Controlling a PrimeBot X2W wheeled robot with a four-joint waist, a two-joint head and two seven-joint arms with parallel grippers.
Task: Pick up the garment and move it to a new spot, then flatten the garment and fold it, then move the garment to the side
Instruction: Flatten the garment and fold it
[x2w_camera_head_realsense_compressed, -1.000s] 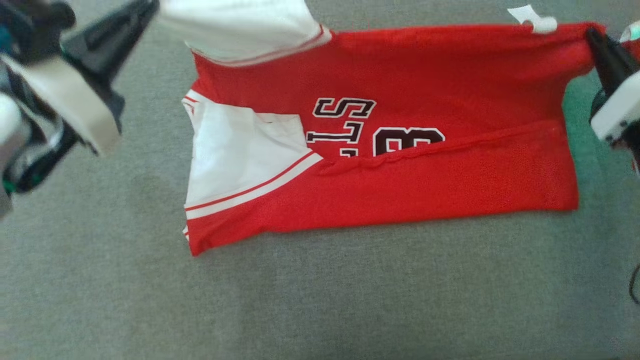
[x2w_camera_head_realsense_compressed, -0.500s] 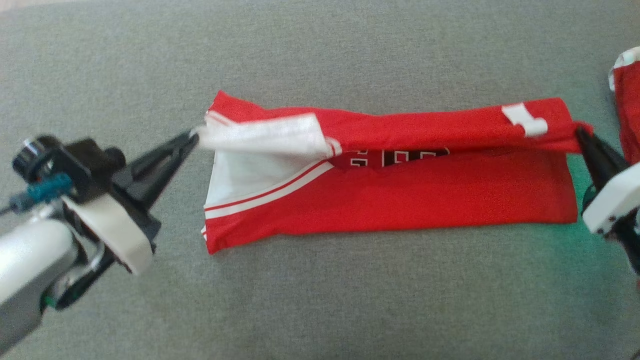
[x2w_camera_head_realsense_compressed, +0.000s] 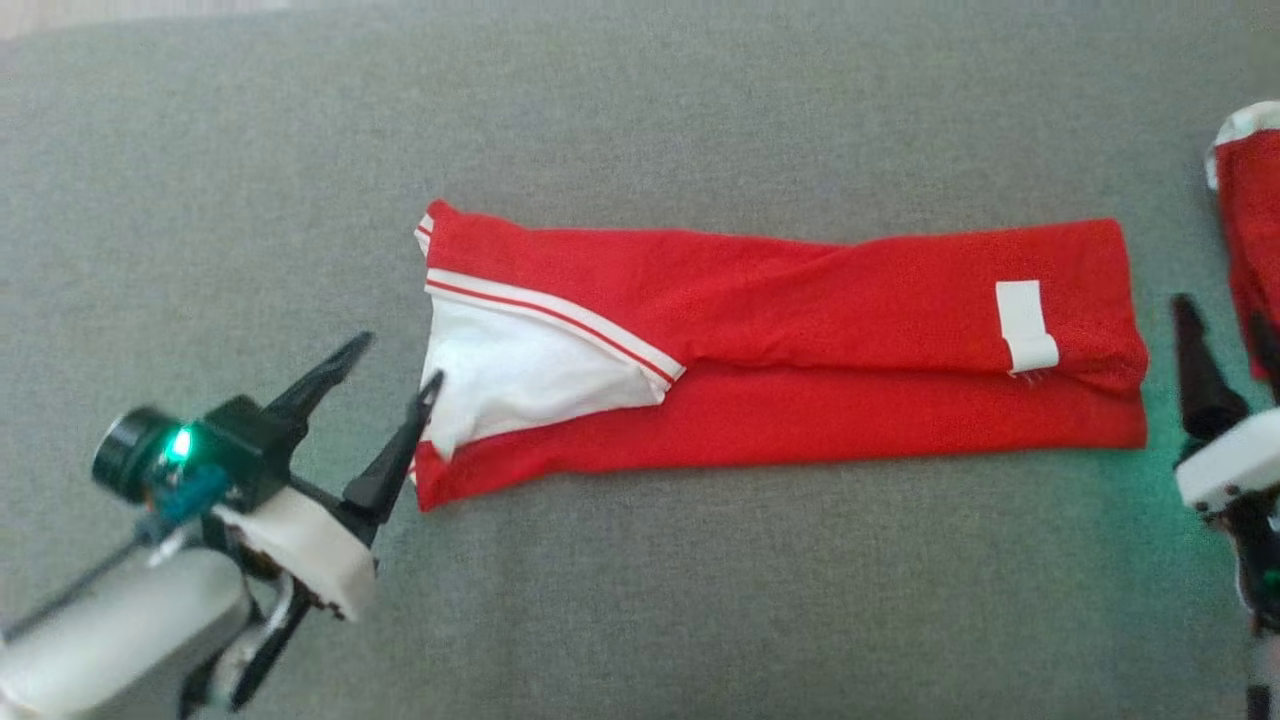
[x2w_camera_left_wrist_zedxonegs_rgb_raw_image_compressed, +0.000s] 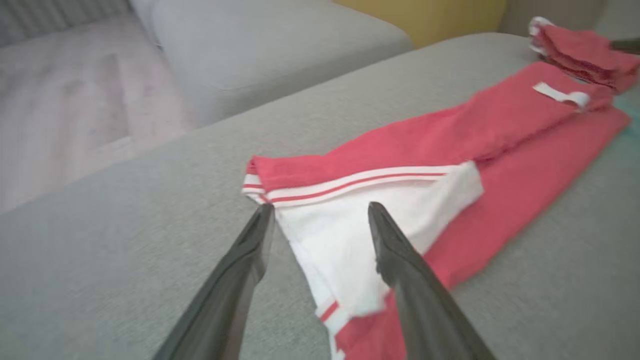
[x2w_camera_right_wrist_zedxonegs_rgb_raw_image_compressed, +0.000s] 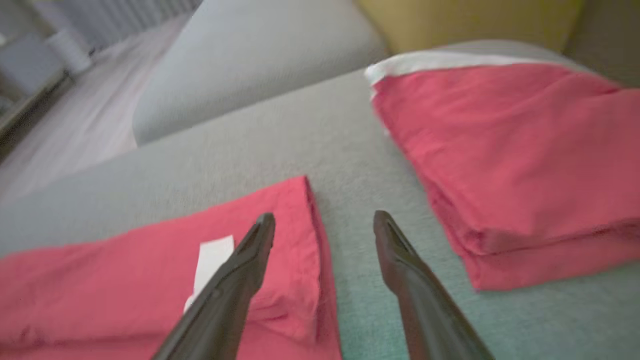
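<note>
Red jersey (x2w_camera_head_realsense_compressed: 800, 400), folded lengthwise into a long strip, lies flat across the middle of a grey upholstered surface (x2w_camera_head_realsense_compressed: 640, 600) in the head view. Its white sleeve (x2w_camera_head_realsense_compressed: 520, 375) is at the left end and a white label (x2w_camera_head_realsense_compressed: 1025, 325) near the right end. The left gripper (x2w_camera_head_realsense_compressed: 400, 360) stands with fingers spread and nothing between them, one tip at the sleeve's edge. The right gripper (x2w_camera_head_realsense_compressed: 1222, 312), likewise spread and empty, sits just off the jersey's right end, beside a second folded red garment (x2w_camera_head_realsense_compressed: 1250, 220).

Left wrist view: the parted fingers of the left gripper (x2w_camera_left_wrist_zedxonegs_rgb_raw_image_compressed: 321, 207) frame the striped sleeve (x2w_camera_left_wrist_zedxonegs_rgb_raw_image_compressed: 350, 235); whether they touch it cannot be told.

Right wrist view: the right gripper (x2w_camera_right_wrist_zedxonegs_rgb_raw_image_compressed: 325, 216) is spread over the gap between the jersey's end (x2w_camera_right_wrist_zedxonegs_rgb_raw_image_compressed: 125, 270) and the folded garment (x2w_camera_right_wrist_zedxonegs_rgb_raw_image_compressed: 500, 150), gripping neither.
</note>
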